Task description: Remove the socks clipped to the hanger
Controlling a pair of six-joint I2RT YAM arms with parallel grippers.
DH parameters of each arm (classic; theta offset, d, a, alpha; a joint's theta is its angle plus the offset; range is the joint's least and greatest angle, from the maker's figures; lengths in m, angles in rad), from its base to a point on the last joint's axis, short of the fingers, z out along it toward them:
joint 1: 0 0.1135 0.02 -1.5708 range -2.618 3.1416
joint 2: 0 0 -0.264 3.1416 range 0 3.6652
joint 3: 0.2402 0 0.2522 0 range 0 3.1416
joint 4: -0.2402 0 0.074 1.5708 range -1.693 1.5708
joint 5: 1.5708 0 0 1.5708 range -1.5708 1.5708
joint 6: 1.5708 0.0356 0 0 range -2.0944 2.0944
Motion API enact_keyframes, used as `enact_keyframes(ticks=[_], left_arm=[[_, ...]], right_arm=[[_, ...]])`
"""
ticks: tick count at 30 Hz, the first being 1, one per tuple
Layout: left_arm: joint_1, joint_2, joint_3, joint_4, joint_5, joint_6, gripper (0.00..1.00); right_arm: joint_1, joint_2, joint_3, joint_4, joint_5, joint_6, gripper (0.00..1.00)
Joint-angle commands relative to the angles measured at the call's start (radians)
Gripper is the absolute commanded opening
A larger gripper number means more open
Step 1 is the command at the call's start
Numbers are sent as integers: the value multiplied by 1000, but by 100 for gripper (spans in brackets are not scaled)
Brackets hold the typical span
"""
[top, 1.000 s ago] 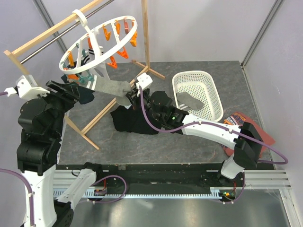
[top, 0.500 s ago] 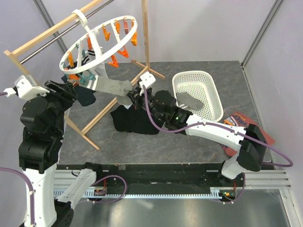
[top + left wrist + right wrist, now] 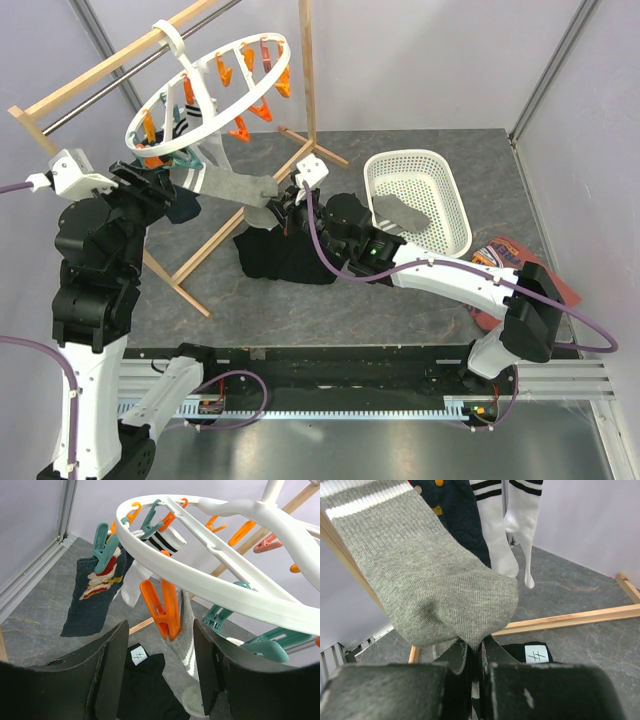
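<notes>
Below hanger (image 3: 225,592): R gripper (image 3: 475,652) clamps grey sock (image 3: 430,595); L gripper (image 3: 159,650) spread.

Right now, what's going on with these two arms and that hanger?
The right hand is shut on a grey sock, which stretches up to the hanger. The left hand is open, its fingers either side of the orange peg that clips that sock's cuff. A navy sock and white striped socks hang clipped too. A loose sock lies in the basket.
</notes>
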Motion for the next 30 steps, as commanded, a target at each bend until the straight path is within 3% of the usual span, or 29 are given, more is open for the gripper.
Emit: enact_keyframes(ticks=[1,7,16,19,22,23,26,30], left_arm=[[-2,15,-4,79,18,-13,61],[0,30,-13,122,1,4,60],[0,23,-45,168,-11,18,49],[0,30,-42,178,-12,35,42],[0,37,-39,181,-12,43,28],[0,37,-39,181,-12,43,18],[0,29,-44,181,-5,43,8],[0,18,-48,173,-14,52,3]], right_arm=[[-3,-37,-11,55,-17,22,0],[-3,-38,-14,55,-34,36,0],[-3,-43,-20,53,-55,53,0],[-3,-46,-22,53,-52,50,0],[-4,-49,-22,52,-49,56,0],[-3,-52,-22,49,-54,61,0],[-3,-66,-19,32,-63,73,0],[-3,-75,-16,26,-52,85,0]])
